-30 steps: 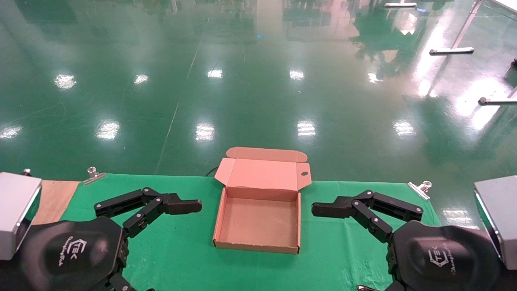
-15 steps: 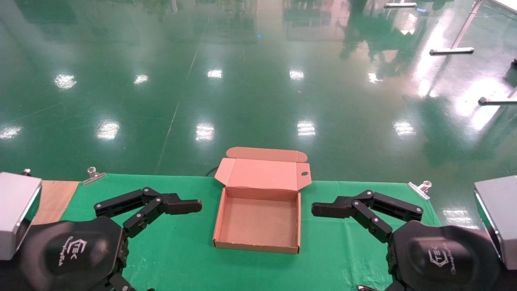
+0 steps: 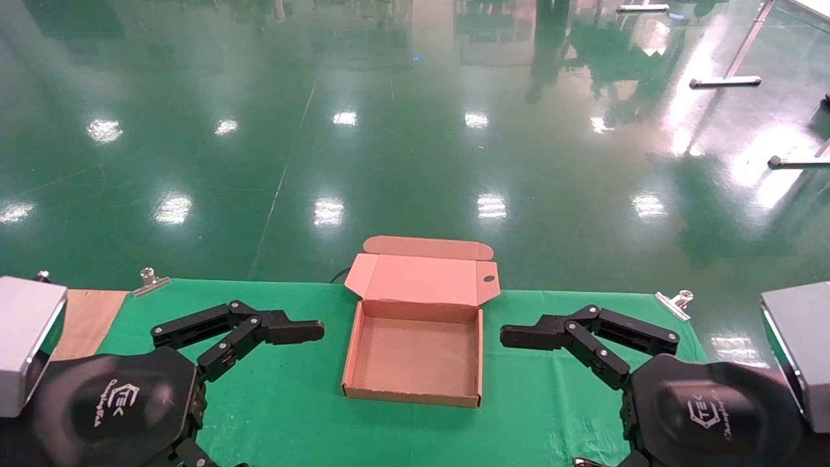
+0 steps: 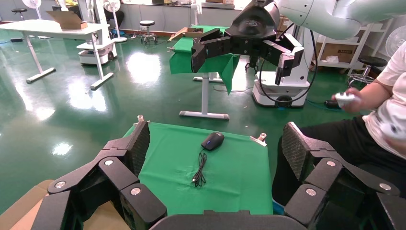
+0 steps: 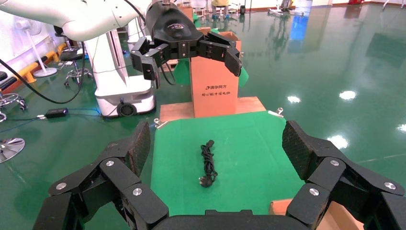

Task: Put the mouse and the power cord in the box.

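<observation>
The brown box (image 3: 415,357) lies open in the middle of the green cloth, its lid (image 3: 421,280) folded back and its inside empty. My left gripper (image 3: 295,331) hovers left of the box and is open. In the left wrist view the black mouse (image 4: 212,141) lies far beyond the open fingers (image 4: 139,146) on the cloth, its thin wire (image 4: 199,171) bundled beside it. My right gripper (image 3: 525,335) hovers right of the box, also open. In the right wrist view the bundled power cord (image 5: 208,165) lies on the cloth well beyond its fingers (image 5: 294,148). Only bits of the mouse's wire and the cord show at the bottom edge of the head view.
Metal clips (image 3: 150,280) (image 3: 674,301) pin the cloth at the table's far corners. Grey parts of my arms flank the table. A tall cardboard carton (image 5: 214,79) stands past the cord's end of the table. A seated person (image 4: 383,110) is beyond the mouse's end.
</observation>
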